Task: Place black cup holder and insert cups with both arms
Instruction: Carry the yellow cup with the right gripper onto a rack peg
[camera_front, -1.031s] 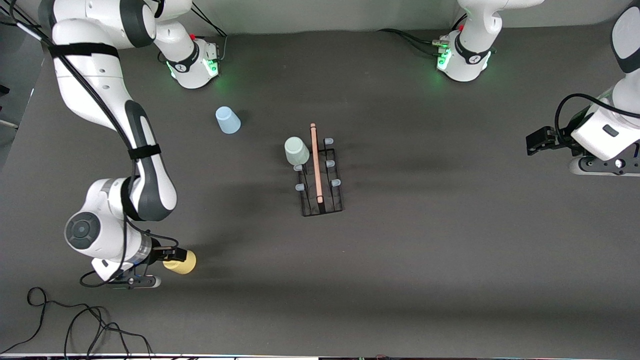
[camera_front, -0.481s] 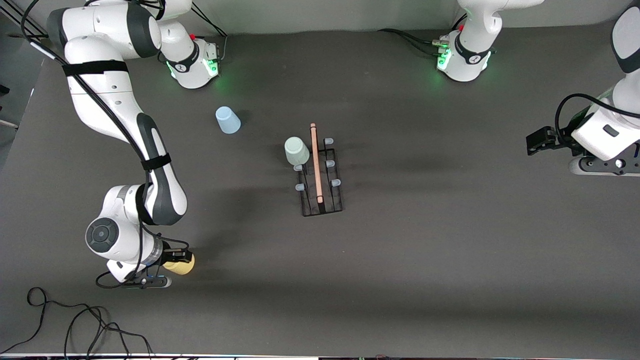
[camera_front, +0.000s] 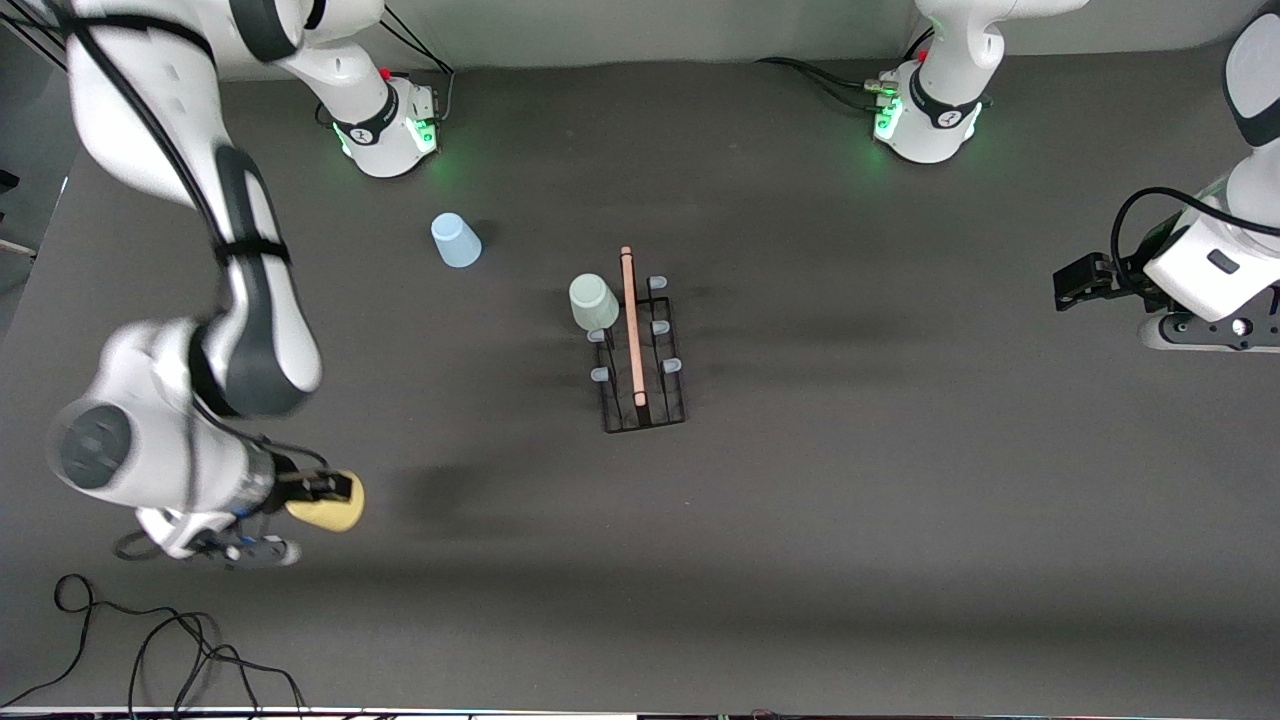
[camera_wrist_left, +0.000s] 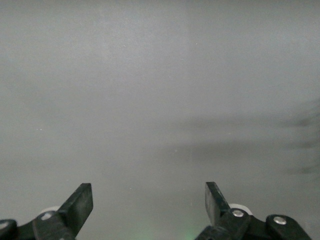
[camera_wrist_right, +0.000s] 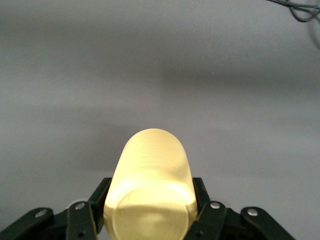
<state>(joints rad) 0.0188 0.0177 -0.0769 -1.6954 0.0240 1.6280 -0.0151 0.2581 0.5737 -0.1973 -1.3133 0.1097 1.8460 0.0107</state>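
The black cup holder (camera_front: 645, 385) stands mid-table, its wooden rod handle (camera_front: 631, 325) on top. The pale green cup (camera_front: 593, 301) sits upside down on one of its pegs, on the side toward the right arm's end. The light blue cup (camera_front: 455, 241) stands upside down on the table near the right arm's base. My right gripper (camera_front: 330, 492) is shut on the yellow cup (camera_front: 327, 512), held upside down above the table; it also shows in the right wrist view (camera_wrist_right: 150, 185) between the fingers (camera_wrist_right: 201, 192). My left gripper (camera_wrist_left: 149, 200) is open and empty and waits at the left arm's end of the table.
Loose black cables (camera_front: 150, 640) lie at the table's edge nearest the front camera, at the right arm's end. Both arm bases (camera_front: 385, 125) stand along the edge farthest from the front camera.
My right gripper has lifted the yellow cup off the table. The left arm has not moved.
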